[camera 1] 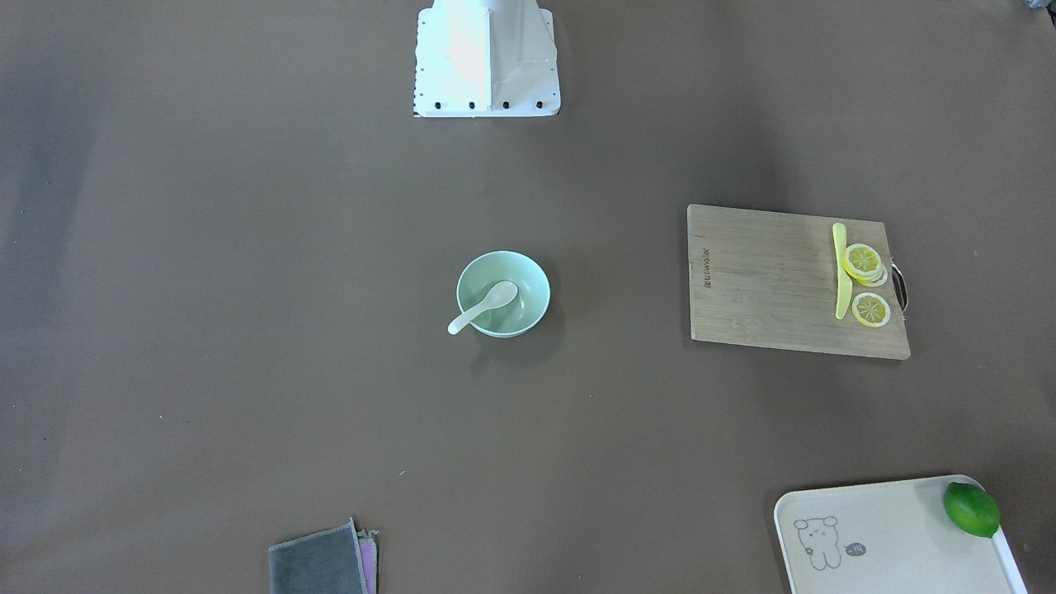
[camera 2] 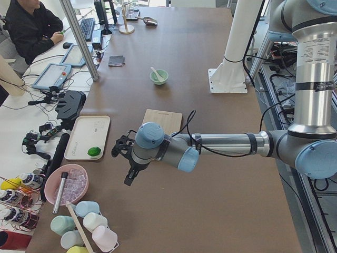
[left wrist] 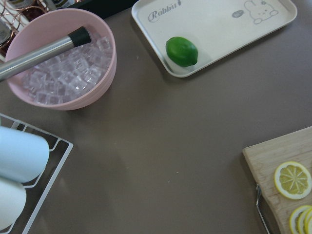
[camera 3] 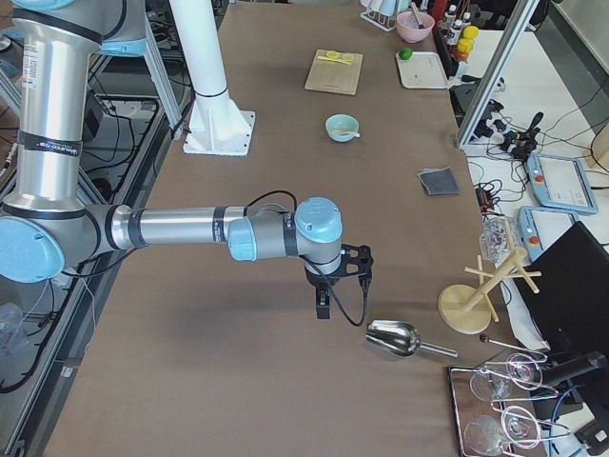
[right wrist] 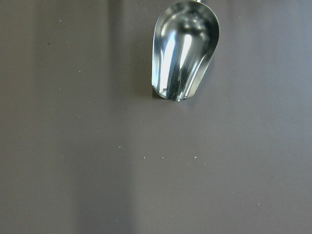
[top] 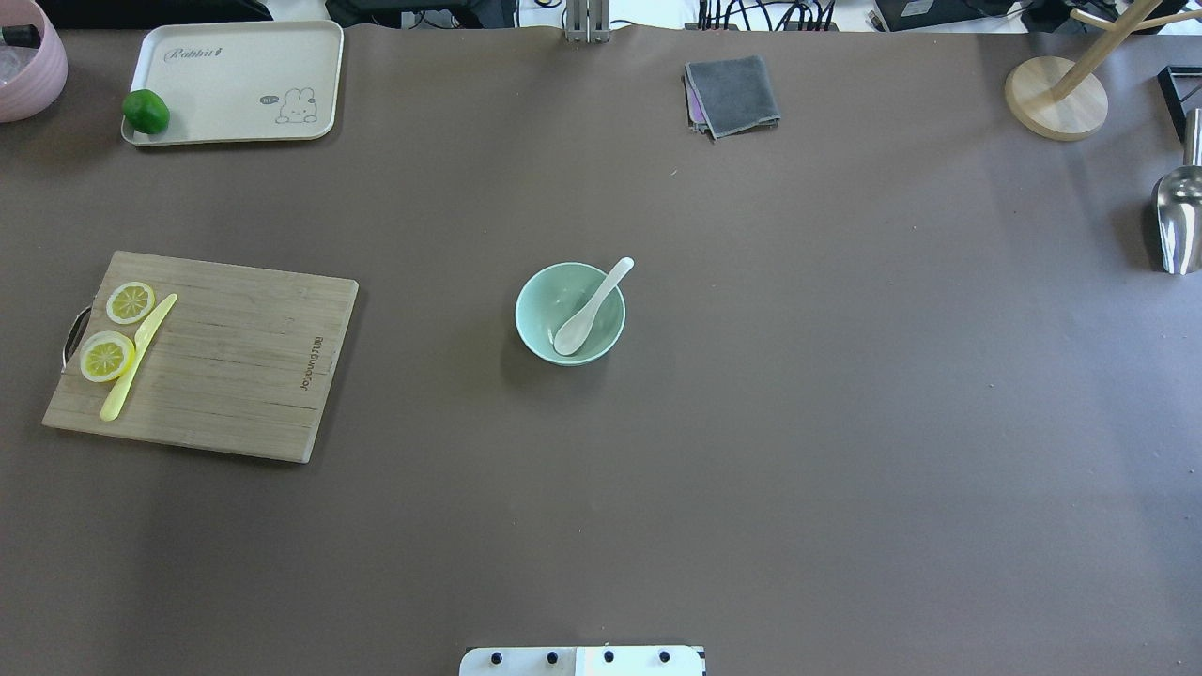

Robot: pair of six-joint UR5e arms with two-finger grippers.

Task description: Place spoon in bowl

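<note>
The white spoon (top: pixel 592 305) lies in the mint-green bowl (top: pixel 545 300) at the table's middle, its scoop inside and its handle resting over the rim. Both also show in the front view, the spoon (camera 1: pixel 487 304) and the bowl (camera 1: pixel 528 301). No gripper is near them. My left gripper (camera 2: pixel 122 166) hangs over the table's left end, near the tray, and shows only in the exterior left view. My right gripper (camera 3: pixel 338 286) hangs over the right end near a metal scoop, and shows only in the exterior right view. Both are open.
A wooden cutting board (top: pixel 235 357) holds lemon slices (top: pixel 106 357) and a yellow knife (top: pixel 136 360). A cream tray (top: pixel 235 84) holds a lime (top: pixel 146 112). A grey cloth (top: pixel 732 94), a metal scoop (top: pixel 1178 216), a wooden stand (top: pixel 1056 99) and a pink ice bowl (left wrist: pixel 63 58) sit at the edges.
</note>
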